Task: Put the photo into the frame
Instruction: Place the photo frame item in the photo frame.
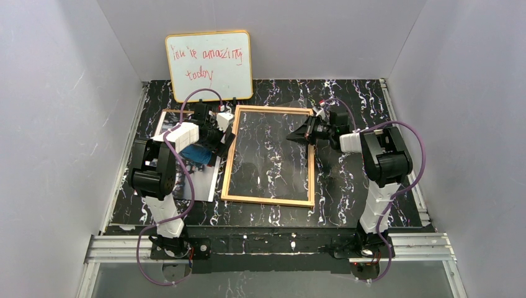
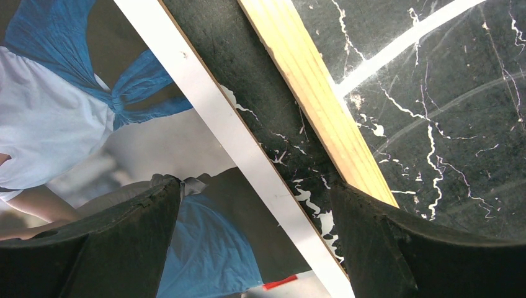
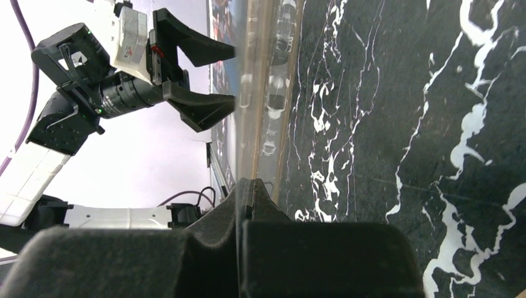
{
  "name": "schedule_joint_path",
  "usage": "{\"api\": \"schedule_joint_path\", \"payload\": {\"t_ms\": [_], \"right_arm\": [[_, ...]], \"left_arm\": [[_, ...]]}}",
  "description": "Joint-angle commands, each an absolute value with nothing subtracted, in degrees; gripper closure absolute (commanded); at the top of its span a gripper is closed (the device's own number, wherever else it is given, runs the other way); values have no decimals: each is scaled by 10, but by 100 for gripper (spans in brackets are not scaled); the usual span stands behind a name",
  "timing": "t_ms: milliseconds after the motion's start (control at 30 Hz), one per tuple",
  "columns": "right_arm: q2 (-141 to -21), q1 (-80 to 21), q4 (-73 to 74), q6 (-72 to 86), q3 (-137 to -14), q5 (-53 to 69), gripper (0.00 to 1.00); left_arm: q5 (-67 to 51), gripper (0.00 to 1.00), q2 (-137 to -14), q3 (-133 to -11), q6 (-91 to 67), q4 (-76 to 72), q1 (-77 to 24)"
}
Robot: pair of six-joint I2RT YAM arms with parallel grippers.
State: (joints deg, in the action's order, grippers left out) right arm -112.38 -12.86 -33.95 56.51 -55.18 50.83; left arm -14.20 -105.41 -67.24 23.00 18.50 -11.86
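Photo [image 2: 74,124] lies flat by the tabletop's [image 1: 345,186] left edge, just beside the frame [image 1: 268,200] at mid-table. Left gripper [image 2: 254,192] hangs over the photo's white border, jaws apart. Right gripper [image 1: 291,138] is pinched together at the frame's right rail. The print looks like a stiff, flat board; probably best lifted by 1 border edge.
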Motion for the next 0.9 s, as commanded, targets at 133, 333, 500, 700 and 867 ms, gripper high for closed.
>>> {"api": "schedule_joint_path", "payload": {"t_ms": [133,333,500,700,867], "right_arm": [[-1130,-144,-227,468,-628,445,83],[-1129,-148,-175,433,-647,431,64],[-1126,-150,-118,395,-668,405,50],[-1119,-164,-47,345,-691,354,42],[-1109,-184,30,305,-719,283,39]], "left_arm": [[-170,11,-1081,-651,225,237,-123],[-171,11,-1081,-650,226,237,-123],[-170,11,-1079,-648,228,237,-123],[-171,11,-1079,-644,229,237,-123],[-171,11,-1078,-644,229,237,-123]]}}
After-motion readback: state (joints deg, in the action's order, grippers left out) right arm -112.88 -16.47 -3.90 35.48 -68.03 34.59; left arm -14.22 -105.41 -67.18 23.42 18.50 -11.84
